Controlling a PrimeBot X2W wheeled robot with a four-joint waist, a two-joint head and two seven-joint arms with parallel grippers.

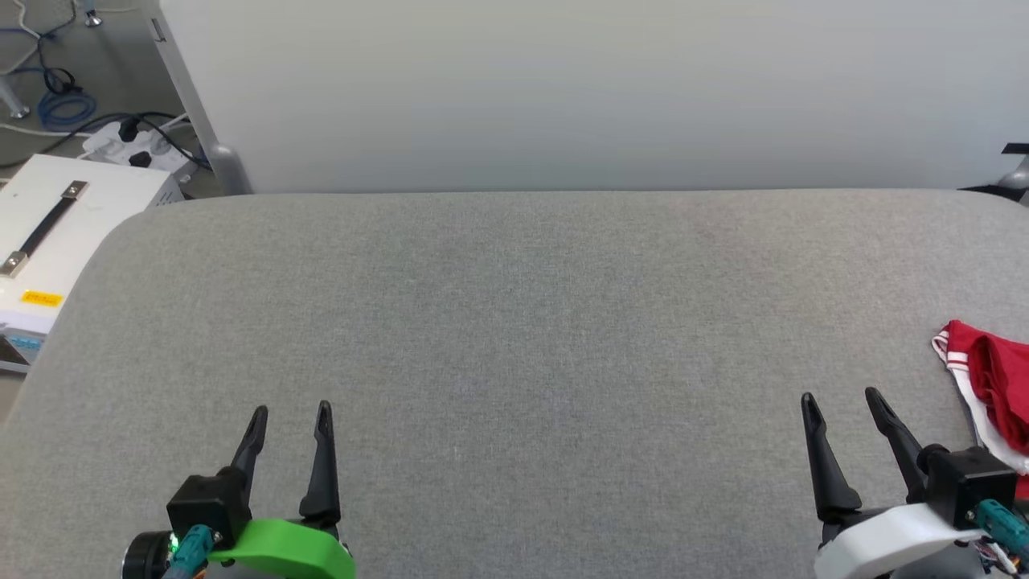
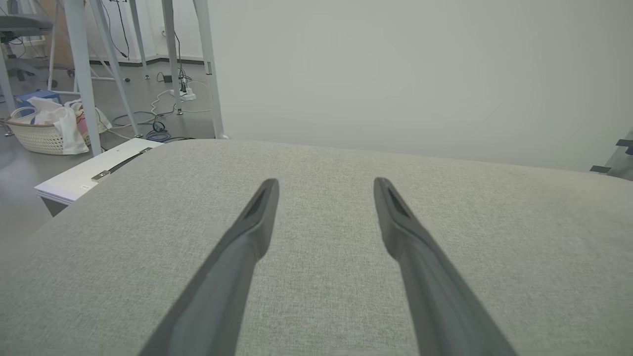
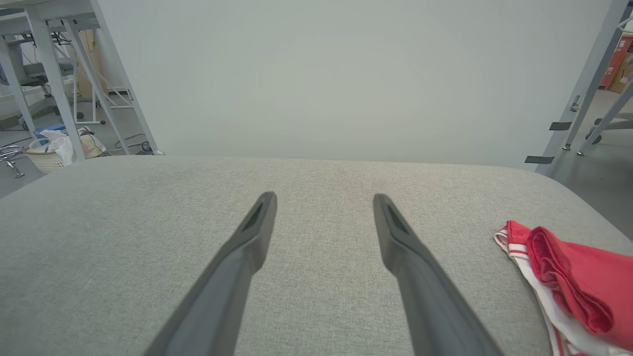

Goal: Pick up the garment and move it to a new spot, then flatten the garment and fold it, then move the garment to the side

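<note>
Garment, one: red jersey garment [image 1: 993, 378] [image 3: 573, 277] with white sleeve fabric and red-white striped trim, folded in a layered bundle on the tabletop's right edge, partly cut off by the picture edge. What shows runs lengthwise along that edge, near to far, with the striped trim end toward the tabletop's far side.

Hands, two: left hand [image 1: 291, 408] [image 2: 326, 183] at the tabletop's near left and right hand [image 1: 839, 396] [image 3: 324, 196] at its near right. Both have dark fingers spread wide, holding nothing and pointing to the far side.

Surface, one: grey woven-fabric tabletop [image 1: 514, 322] with rounded corners.

Room: a plain pale panel [image 1: 595, 88] stands behind the tabletop's far edge. Off its left side are one white box with a black strap handle [image 1: 56, 233], one white power strip [image 1: 137, 149], one blue cable coil [image 1: 64, 108] and one woven basket of laundry [image 2: 44, 133].
</note>
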